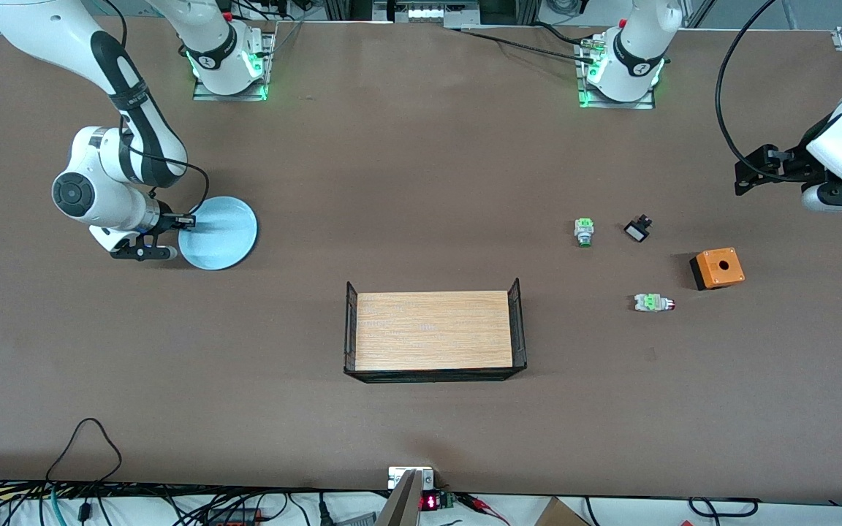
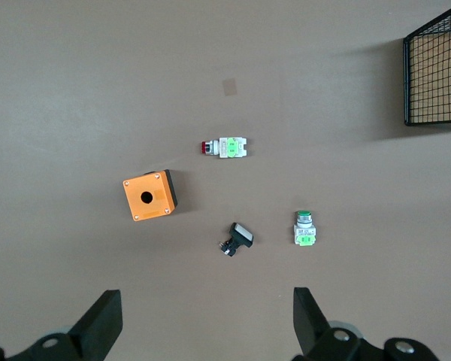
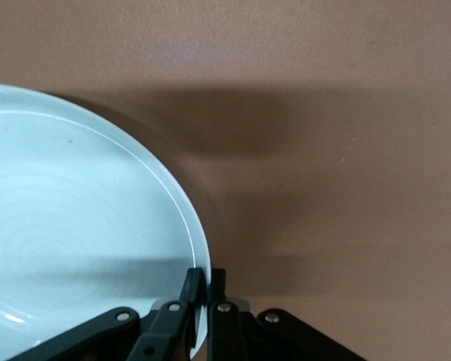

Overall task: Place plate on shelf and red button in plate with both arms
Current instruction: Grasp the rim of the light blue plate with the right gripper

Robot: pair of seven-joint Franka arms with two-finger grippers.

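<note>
While the front view takes in the whole table, only the right wrist view shows the grip: the right gripper (image 3: 205,289) has its two fingers pinched onto the rim of the plate (image 3: 68,226), one finger inside the rim and one outside. From the front, the right gripper (image 1: 181,220) sits low at the plate's (image 1: 220,234) edge toward the right arm's end of the table, and its fingers are hard to make out there; whether the plate is raised off the table I cannot tell.

The left wrist view shows the left gripper (image 2: 207,323) spread wide and holding nothing, its fingertips in view near the bottom of the frame. Below it lie the red button (image 2: 225,147), an orange box (image 2: 148,195), a small black-and-white part (image 2: 237,238) and a green-capped button (image 2: 304,228), with a corner of the wire tray (image 2: 434,75) at the side. In the front view the left gripper (image 1: 756,169) hangs over bare table, well apart from the red button (image 1: 654,302), which lies on its side just beside the orange box (image 1: 717,268) and nearer the camera.
</note>
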